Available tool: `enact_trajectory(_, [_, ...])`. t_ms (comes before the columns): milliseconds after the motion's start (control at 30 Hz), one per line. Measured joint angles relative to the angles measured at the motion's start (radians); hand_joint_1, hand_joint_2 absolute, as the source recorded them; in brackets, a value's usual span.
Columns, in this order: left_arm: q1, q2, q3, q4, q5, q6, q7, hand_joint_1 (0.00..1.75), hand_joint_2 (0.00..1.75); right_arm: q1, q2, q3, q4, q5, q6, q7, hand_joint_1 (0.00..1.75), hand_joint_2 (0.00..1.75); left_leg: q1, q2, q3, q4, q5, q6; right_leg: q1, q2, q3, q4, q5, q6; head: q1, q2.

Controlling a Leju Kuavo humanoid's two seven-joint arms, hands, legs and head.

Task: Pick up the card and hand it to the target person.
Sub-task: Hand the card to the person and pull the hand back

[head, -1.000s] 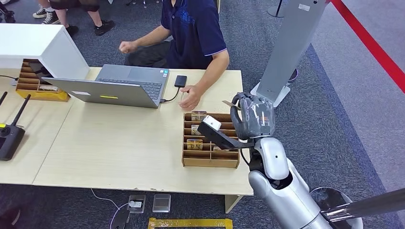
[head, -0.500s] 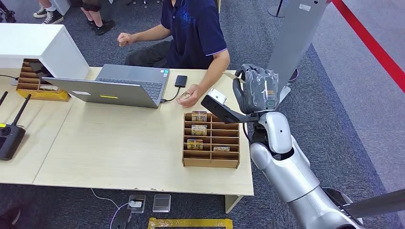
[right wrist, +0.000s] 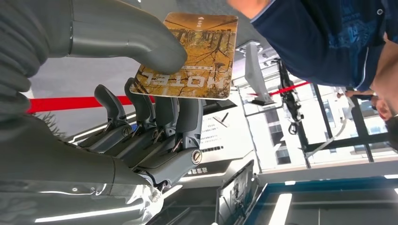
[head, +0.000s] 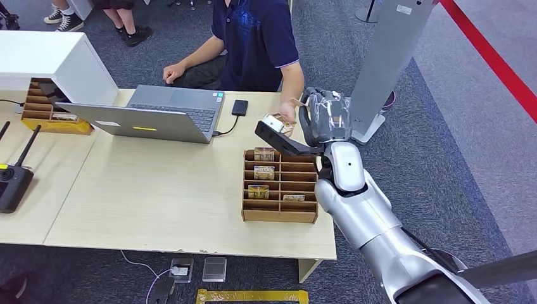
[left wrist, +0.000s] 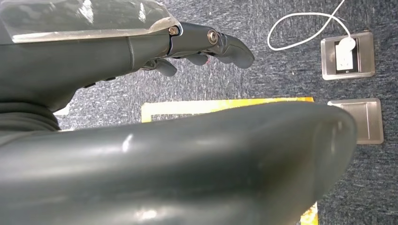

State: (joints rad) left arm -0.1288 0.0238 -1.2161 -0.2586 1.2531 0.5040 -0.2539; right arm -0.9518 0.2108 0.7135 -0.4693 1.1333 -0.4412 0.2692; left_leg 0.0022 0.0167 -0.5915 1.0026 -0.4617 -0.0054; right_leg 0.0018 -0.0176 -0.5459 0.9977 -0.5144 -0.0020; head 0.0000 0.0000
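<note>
My right hand (head: 324,117) is raised above the far right of the table (head: 158,202), close to a seated person in a dark blue shirt (head: 256,38). In the right wrist view the thumb and fingers (right wrist: 155,117) pinch an orange-brown hotel card (right wrist: 192,51), which points toward the person's blue sleeve (right wrist: 324,42). The person's hand (head: 288,115) is lifted off the table, right beside my right hand. My left hand (left wrist: 141,47) hangs over the carpet with nothing in it and its fingers (left wrist: 220,42) loosely extended.
A wooden card rack (head: 280,212) with several cards stands below my right arm. An open laptop (head: 158,114) and a black device (head: 239,107) lie in front of the person. A white box (head: 50,60) and a black radio (head: 12,180) are at the left. A grey stand (head: 386,57) rises at the right.
My right arm has lifted the card from above the rack and carried it farther toward the person. The person's near hand rose off the table toward it; the other hand dropped to the person's lap.
</note>
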Motion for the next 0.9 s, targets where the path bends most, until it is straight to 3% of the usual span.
enact_trajectory(400, [-0.001,0.013,0.001,-0.006,-0.006,0.009,0.010,0.00,0.00,0.007,0.005,0.006,0.041,0.007,0.014,0.005,1.34,1.75,0.000,-0.001,0.000,0.000,0.000,0.000,0.000,-0.001,0.000,-0.001,0.000,0.000,0.000,0.000])
enact_trajectory(433, [-0.001,0.014,0.001,-0.006,-0.006,0.009,0.010,0.00,0.00,0.009,0.004,0.009,0.042,0.010,0.017,0.004,1.14,1.75,0.000,-0.001,-0.001,0.000,0.000,0.000,0.000,-0.002,0.000,0.000,0.000,0.000,0.000,0.000])
enact_trajectory(533, [0.000,0.013,0.001,-0.006,-0.007,0.009,0.013,0.00,0.00,0.013,0.003,0.016,0.046,0.016,0.027,0.001,0.15,1.75,0.000,-0.002,0.000,0.000,0.000,0.000,0.000,-0.002,0.000,0.000,0.000,0.000,0.000,0.000])
enact_trajectory(567, [0.000,0.013,0.002,-0.006,-0.007,0.009,0.013,0.00,0.00,0.015,0.003,0.017,0.046,0.018,0.028,-0.001,0.00,1.75,0.000,-0.002,0.000,0.000,0.000,0.000,0.000,-0.002,0.000,0.000,0.000,0.000,0.000,0.000])
enact_trajectory(900, [0.001,0.007,0.015,-0.005,0.001,0.016,0.018,0.00,0.00,0.046,0.001,-0.049,-0.003,-0.065,-0.070,-0.079,0.00,1.75,0.000,-0.002,0.000,0.000,0.000,0.000,0.000,-0.002,0.000,-0.001,0.000,0.000,0.000,0.000])
